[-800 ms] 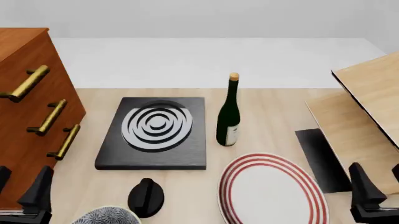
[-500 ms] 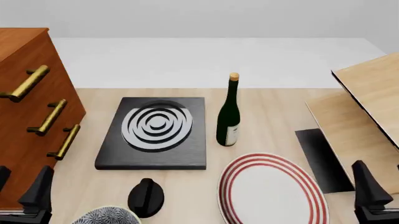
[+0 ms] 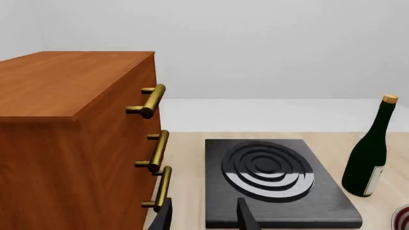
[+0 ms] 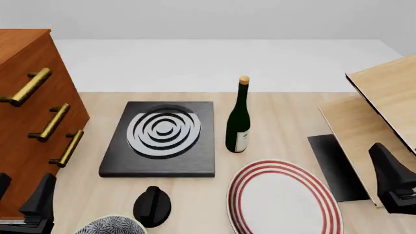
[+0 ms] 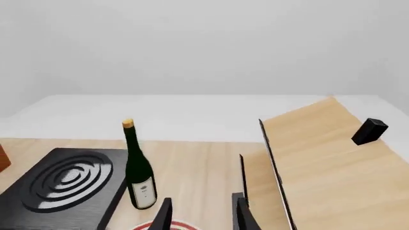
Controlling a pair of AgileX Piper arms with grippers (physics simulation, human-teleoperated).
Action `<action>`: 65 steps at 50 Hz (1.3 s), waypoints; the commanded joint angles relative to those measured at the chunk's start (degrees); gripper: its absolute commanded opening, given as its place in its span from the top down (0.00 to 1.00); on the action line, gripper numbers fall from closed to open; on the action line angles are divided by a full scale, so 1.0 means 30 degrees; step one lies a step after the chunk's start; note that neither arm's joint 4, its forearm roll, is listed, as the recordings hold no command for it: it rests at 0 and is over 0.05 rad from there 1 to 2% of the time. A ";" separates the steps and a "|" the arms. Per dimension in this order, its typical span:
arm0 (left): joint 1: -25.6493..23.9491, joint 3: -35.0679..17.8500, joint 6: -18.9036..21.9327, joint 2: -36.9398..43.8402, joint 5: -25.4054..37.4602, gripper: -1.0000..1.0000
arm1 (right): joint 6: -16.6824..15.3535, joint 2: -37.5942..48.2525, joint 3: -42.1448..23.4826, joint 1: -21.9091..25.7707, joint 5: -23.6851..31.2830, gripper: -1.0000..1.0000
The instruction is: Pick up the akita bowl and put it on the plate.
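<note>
A: From where is the front view taken?

B: From above, on the arms' own side of the tabletop [image 4: 286, 105], angled forward and down; the whole spread is seen from some way off.

A: And the wrist views?

B: Each is taken low, just behind its claw, looking along the fingers across the tabletop. The left one is set close beside the cabinet [image 3: 70, 143]; the right one close to the wooden boards [image 5: 319, 158].

A: What is shared?

B: The bottle [image 4: 238, 117] and the black slab [image 4: 162, 139] are seen in all three.
</note>
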 commanded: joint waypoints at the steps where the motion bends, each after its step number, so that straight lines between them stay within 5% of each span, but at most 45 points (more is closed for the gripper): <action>1: 0.0004 -0.0001 -0.0006 0.0007 0.0000 0.00 | -0.0624 0.3497 -0.2581 0.2184 0.0684 0.00; 3: 0.0000 -0.0001 0.0002 0.0002 0.0000 0.00 | -0.1596 0.3738 -0.3061 0.2364 0.1023 0.00; 6: 0.0003 -0.0001 -0.0001 -0.0001 -0.0001 0.00 | -0.1355 0.4655 -0.4022 0.3091 0.1655 0.00; 11: 0.0003 -0.0001 0.0000 0.0002 0.0000 0.00 | -0.2411 0.5497 -0.5345 0.4530 0.2880 0.00; 20: 0.0003 -0.0001 0.0002 0.0001 0.0000 0.00 | -0.2302 0.7691 -0.7468 0.6274 0.4859 0.00; 22: 0.0003 -0.0001 0.0002 0.0001 0.0000 0.00 | -0.3055 0.9045 -0.8958 0.7769 0.6469 0.00; 30: -0.0002 -0.0001 0.0004 0.0003 0.0000 0.00 | -0.2007 1.1108 -1.1650 1.0638 0.9258 0.00; 31: -0.0002 -0.0001 0.0004 0.0003 0.0000 0.00 | -0.3431 1.3467 -1.2467 1.2569 1.0683 0.00; 39: 0.0001 -0.0001 -0.0004 0.0001 0.0000 0.00 | -0.2255 1.5262 -1.3912 1.4606 1.0984 0.00; 48: 0.0004 -0.0001 -0.0004 0.0000 0.0000 0.00 | -0.2070 1.7617 -1.4965 1.6384 1.1298 0.00; 65: 0.0001 -0.0001 -0.0002 -0.0001 -0.0001 0.00 | -0.1110 2.0740 -1.7065 1.8216 1.2010 0.00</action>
